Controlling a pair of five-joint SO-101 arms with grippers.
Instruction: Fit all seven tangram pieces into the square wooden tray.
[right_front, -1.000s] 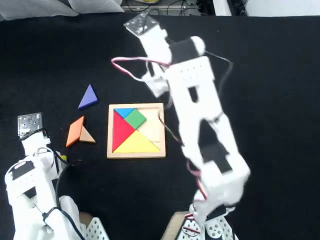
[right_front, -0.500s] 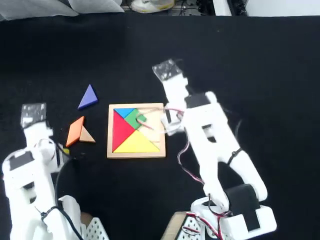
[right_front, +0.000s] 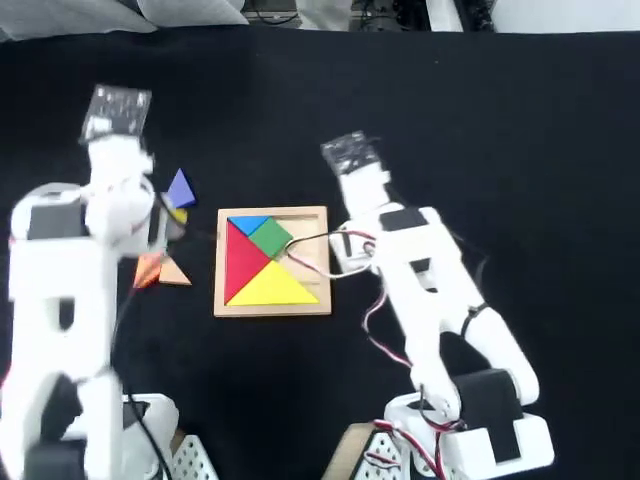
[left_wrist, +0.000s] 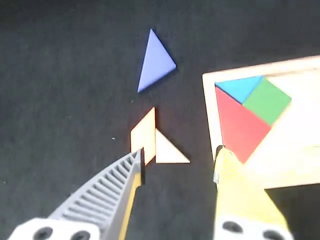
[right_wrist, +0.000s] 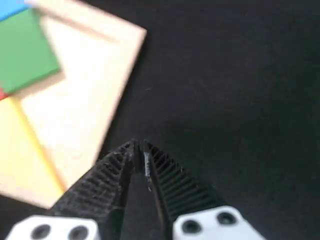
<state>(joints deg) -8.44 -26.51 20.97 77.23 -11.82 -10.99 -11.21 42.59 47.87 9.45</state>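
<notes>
The black desk carries all components. The left arm stands over the desk's left side, and the right arm stands to the right of the tray. The left end effector is open, its two fingers spread wide apart above the loose pieces lying left of the tray; contact with any piece cannot be determined. The right end effector is closed on nothing, its fingertips pressed together over bare desk just beside the tray's right rim. The square wooden tray lies flat near the middle of the desk. Four pieces are seated in it. The large red triangle occupies the left side and the large yellow triangle the near side, the two meeting along a diagonal edge. The green square sits at the top centre, touching both large triangles, and the light blue triangle fills the upper left corner beside it. The tray's right portion is bare wood. Three pieces lie on the desk left of the tray: the violet-blue triangle farthest from the arm bases, the orange parallelogram, and the small tan triangle, which touches the parallelogram's side.
</notes>
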